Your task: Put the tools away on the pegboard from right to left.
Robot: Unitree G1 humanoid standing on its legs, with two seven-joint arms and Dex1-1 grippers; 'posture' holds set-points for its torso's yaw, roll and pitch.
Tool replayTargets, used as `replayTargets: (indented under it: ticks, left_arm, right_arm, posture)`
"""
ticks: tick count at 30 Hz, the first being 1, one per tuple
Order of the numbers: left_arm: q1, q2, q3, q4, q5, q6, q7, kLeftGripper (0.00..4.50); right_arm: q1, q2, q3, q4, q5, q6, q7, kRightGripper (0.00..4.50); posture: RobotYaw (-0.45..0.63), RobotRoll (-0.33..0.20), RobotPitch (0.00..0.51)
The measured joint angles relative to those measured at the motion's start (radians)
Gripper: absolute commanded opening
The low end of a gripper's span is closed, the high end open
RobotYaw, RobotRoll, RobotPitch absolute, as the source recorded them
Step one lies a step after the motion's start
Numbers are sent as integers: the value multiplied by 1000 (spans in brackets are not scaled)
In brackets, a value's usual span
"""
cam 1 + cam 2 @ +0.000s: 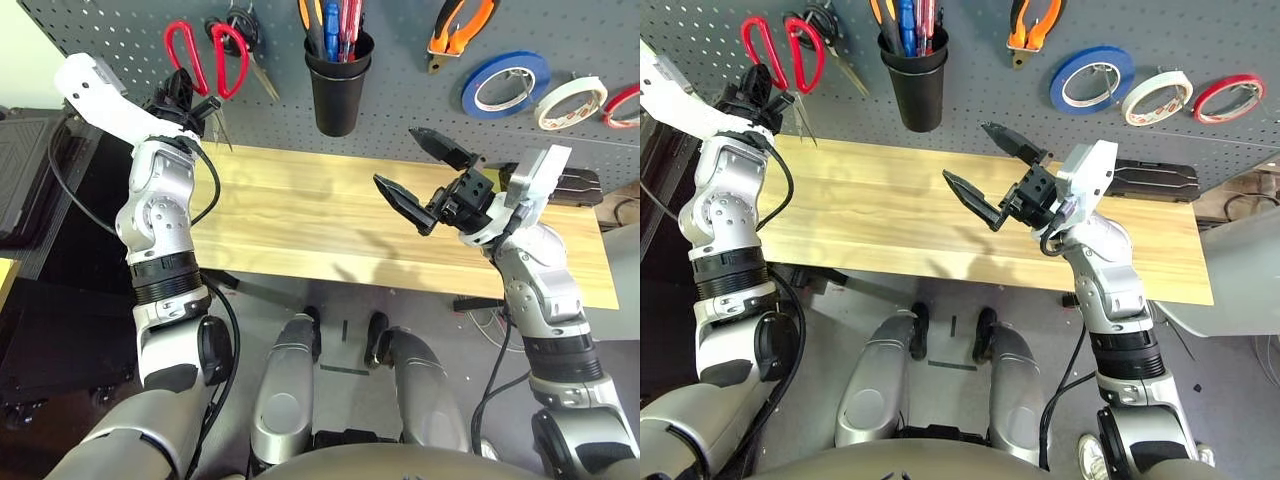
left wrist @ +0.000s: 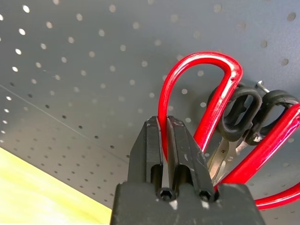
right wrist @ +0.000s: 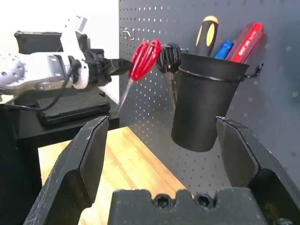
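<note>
Red-handled scissors (image 2: 205, 57) hang at the pegboard (image 1: 420, 95), left of the black cup (image 1: 335, 105), one handle loop clamped between the left gripper's (image 2: 161, 123) fingers. Right of and below the cup, the right gripper (image 1: 395, 157) holds its fingers wide apart, empty. The black-and-orange screwdriver (image 1: 312, 28) stands inside the cup; orange-and-black pliers (image 1: 459, 40) and the off-white tape roll (image 1: 548, 112) hang to its right.
</note>
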Motion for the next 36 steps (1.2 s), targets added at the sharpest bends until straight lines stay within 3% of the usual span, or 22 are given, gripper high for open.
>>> replayTargets:
  ticks: [10,11,13,17,21,22,28,36]
  left_arm:
    - [-77,0,-10,184,51,-107,-49,24]
    - [-79,0,-10,189,53,-110,-50,654]
    - [-79,0,-11,203,58,-111,-50,1208]
    - [-70,-2,-9,199,59,-110,-49,2723]
    - [18,-5,-8,102,58,-90,-39,4332]
    - [41,-5,-6,79,55,-81,-33,4464]
    - [244,26,-13,-128,69,-32,-34,4464]
    - [381,86,-11,-161,148,-88,-54,4464]
  right_arm:
    - [0,1,5,-1,-3,0,-17,4500]
    - [0,1,6,-1,-2,0,-17,4500]
    - [0,1,8,-1,-2,0,-17,4500]
    - [-1,6,18,-1,-2,0,-18,4500]
    - [-3,11,28,-2,-2,0,-22,4500]
    - [-3,12,29,-2,-2,0,-24,4500]
    - [-3,15,26,10,-51,60,-135,4500]
    - [31,30,-81,138,-198,107,-432,4500]
  posture:
    - [67,0,262]
    - [67,0,262]
    - [68,0,262]
    - [74,0,263]
    - [79,0,266]
    - [87,0,270]
    - [97,0,277]
    - [82,0,283]
